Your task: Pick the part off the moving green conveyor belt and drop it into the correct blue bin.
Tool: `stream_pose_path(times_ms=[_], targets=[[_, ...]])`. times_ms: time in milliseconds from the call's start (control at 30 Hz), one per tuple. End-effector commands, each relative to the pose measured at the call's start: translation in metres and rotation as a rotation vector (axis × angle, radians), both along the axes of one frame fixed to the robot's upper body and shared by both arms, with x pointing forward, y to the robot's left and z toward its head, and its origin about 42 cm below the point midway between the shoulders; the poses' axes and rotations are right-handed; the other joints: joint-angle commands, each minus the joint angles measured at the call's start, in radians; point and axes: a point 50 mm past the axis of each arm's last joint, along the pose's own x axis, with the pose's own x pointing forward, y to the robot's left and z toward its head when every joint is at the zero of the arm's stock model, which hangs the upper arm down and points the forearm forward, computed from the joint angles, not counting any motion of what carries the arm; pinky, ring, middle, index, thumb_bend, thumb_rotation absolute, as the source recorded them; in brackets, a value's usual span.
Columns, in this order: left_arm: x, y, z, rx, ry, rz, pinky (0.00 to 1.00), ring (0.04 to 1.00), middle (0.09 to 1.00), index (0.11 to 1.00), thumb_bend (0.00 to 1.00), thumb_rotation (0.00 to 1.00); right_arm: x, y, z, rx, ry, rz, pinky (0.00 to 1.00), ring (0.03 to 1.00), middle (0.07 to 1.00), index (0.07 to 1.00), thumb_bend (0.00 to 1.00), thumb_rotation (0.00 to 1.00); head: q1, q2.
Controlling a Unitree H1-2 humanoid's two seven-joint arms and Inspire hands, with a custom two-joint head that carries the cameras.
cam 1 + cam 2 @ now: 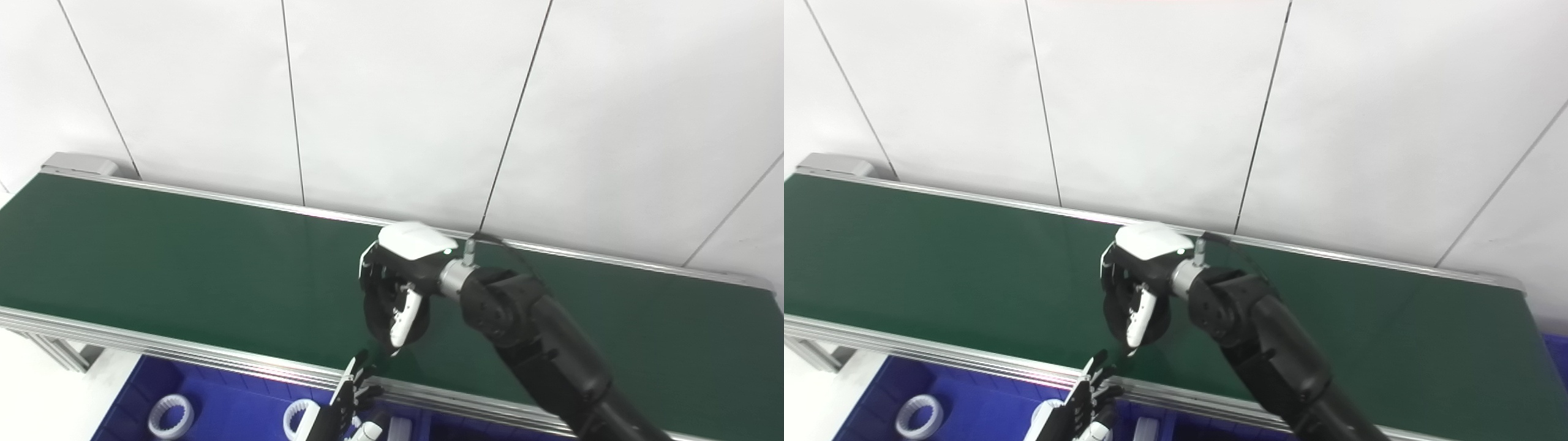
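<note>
My right hand (399, 283), white-backed on a black arm, hovers over the middle of the green conveyor belt (153, 257). Its fingers and thumb are closed on a black round part (377, 323) that hangs below the palm, near the belt's front edge. Most of the part's upper half is hidden by the hand. My left hand (350, 395) rises from the bottom edge just in front of the belt's front rail, fingers straight and apart, holding nothing. It sits below and slightly left of the black part, not touching it.
Under the front rail (184, 354) lies a blue bin (233, 404) holding white toothed rings (171, 417) (298, 419). A second blue bin edge (1557, 343) shows at far right. White wall panels stand behind the belt.
</note>
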Motion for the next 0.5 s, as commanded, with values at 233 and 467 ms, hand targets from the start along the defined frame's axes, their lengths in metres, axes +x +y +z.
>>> stream_pose_path(times_ms=[233, 467], targets=[[0.002, 0.013, 0.019, -0.062, -0.014, -0.025, 0.83, 0.882, 0.989, 1.000, 0.61, 0.97, -0.031, -0.039, 0.003, -0.271, -0.177, 0.025, 0.33, 0.396, 0.506, 0.525, 0.51, 0.00, -0.169, 0.046], [0.006, 0.037, 0.025, -0.097, 0.017, -0.035, 0.89, 0.916, 1.000, 1.000, 0.63, 0.98, -0.069, -0.070, -0.022, -0.308, -0.130, 0.014, 0.30, 0.400, 0.501, 0.515, 0.52, 0.00, -0.274, 0.097]])
